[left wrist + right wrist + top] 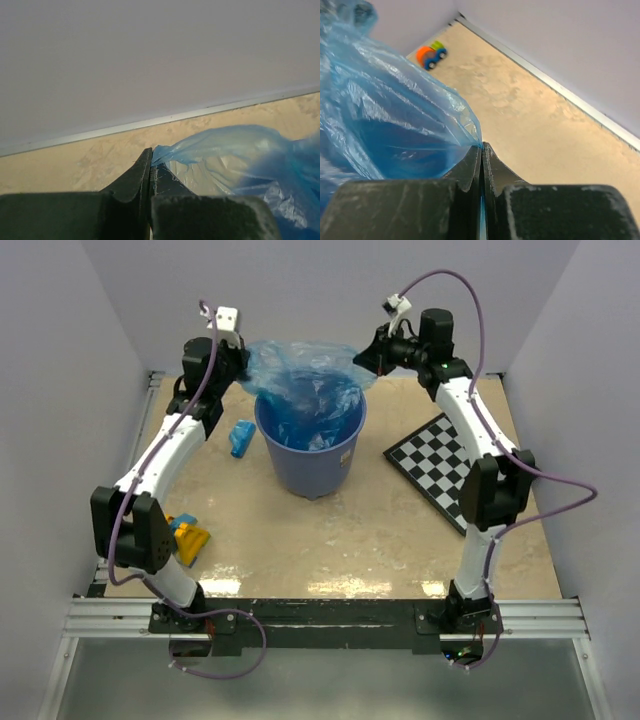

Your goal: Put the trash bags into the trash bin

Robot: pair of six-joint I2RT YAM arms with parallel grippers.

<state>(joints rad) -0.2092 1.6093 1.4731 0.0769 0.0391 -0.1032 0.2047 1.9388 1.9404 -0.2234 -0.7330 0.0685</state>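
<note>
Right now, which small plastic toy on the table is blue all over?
The block left of the round blue plastic bucket; the toy near the left arm shows yellow, the car orange.

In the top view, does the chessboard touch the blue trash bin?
No, the chessboard lies apart from the trash bin, on its right side, with a plain gap between them.

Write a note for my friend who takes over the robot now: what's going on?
Left gripper: shut on the left edge of the trash bag.
Right gripper: shut on its right edge.
Things: the bag is stretched between both grippers above the trash bin, and its lower part hangs inside.
Done: bag pinched on both sides and partly in.
Left: lower the rest into the bin, then let go.
</note>
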